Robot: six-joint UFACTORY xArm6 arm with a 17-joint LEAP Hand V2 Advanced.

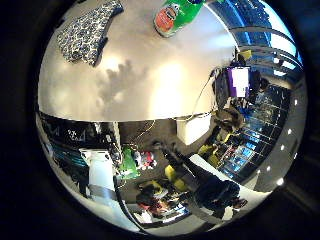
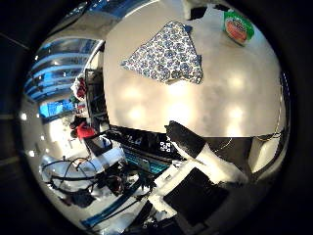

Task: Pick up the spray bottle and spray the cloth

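A green spray bottle with a red label is on the pale table; I cannot tell whether it stands or lies. A blue-and-white patterned cloth lies flat on the same table, a short way from the bottle, which also shows in the thumb side view. My hand is well above the table and away from both things, which look small. White and black parts of the hand reach in at the edge of the thumb side view.
The table's edge runs through the little finger side view. Past it are a white box, a lit screen and cluttered equipment on the floor. Windows and shelving lie beyond the table.
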